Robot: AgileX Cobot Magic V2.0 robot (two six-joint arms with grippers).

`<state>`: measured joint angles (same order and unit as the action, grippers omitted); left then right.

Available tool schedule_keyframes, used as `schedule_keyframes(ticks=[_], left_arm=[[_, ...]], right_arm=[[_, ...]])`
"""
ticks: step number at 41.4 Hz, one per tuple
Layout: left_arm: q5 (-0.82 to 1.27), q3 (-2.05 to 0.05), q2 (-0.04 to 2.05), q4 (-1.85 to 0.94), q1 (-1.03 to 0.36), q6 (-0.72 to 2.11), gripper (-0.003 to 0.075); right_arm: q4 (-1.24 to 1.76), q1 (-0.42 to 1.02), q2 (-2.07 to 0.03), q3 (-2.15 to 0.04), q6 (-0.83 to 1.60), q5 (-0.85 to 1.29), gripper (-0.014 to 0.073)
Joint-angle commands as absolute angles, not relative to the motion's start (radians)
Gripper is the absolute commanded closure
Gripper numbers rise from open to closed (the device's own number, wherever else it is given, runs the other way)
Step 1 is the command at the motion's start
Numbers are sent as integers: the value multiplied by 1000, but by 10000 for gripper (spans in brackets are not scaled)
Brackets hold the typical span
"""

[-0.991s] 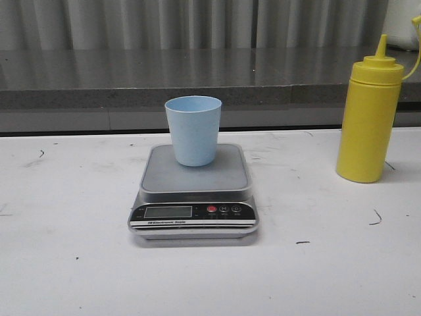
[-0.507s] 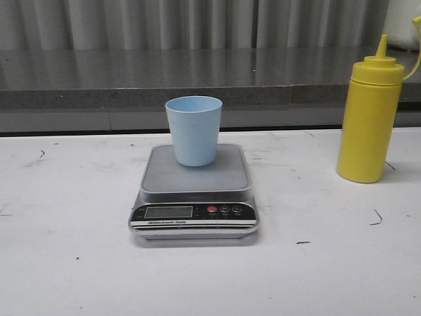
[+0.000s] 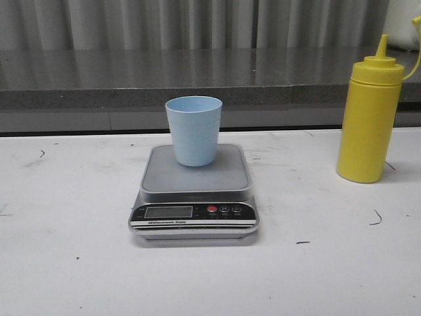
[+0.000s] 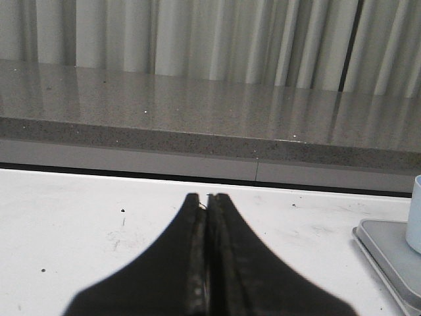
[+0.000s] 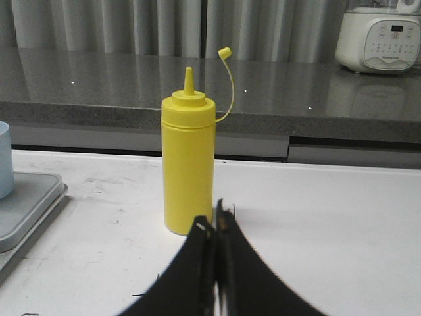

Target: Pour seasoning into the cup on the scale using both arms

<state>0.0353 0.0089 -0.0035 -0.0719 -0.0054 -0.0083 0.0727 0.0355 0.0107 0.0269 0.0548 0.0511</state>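
Both end effectors hang low over the white table, empty: the left end effector and right end effector each have fingers pressed together. The cup stands upright on the scale; the seasoning stands upright well to its right, cap flipped open. A grey ledge and curtains lie behind.

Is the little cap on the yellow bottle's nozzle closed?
No, the yellow squeeze bottle has its small tethered cap hanging off to the side, leaving the nozzle tip bare.
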Motion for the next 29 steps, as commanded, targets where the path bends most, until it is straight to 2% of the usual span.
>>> schedule_keyframes(ticks=[1, 29], left_arm=[[-50, 24, -27, -81, -11, -19, 740], [-50, 24, -27, -81, -11, -19, 740]], right_arm=[[95, 39, 29, 24, 59, -34, 662], [105, 40, 29, 24, 59, 8, 662]])
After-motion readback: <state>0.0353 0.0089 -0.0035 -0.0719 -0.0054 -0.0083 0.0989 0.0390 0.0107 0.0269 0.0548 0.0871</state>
